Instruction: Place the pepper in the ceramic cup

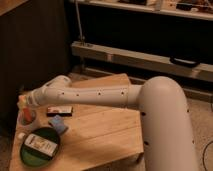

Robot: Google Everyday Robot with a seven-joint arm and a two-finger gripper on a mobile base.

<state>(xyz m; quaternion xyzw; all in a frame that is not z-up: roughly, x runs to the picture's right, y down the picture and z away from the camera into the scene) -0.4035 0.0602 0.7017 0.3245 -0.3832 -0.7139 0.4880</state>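
My gripper (25, 103) is at the far left of the wooden table (100, 132), at the end of the white arm that reaches in from the right. It is shut on the pepper (22, 107), an orange-red piece that hangs from it. The ceramic cup (27, 120), small and pale, stands right below the gripper near the table's left edge. The pepper's lower end is at the cup's mouth; whether it touches the cup is hidden.
A green plate (29, 156) holding a white packet (41, 144) is at the front left. A blue object (59, 124) and a dark flat bar (60, 110) lie right of the cup. A small white piece (21, 135) lies in front of the cup. Dark shelving stands behind the table.
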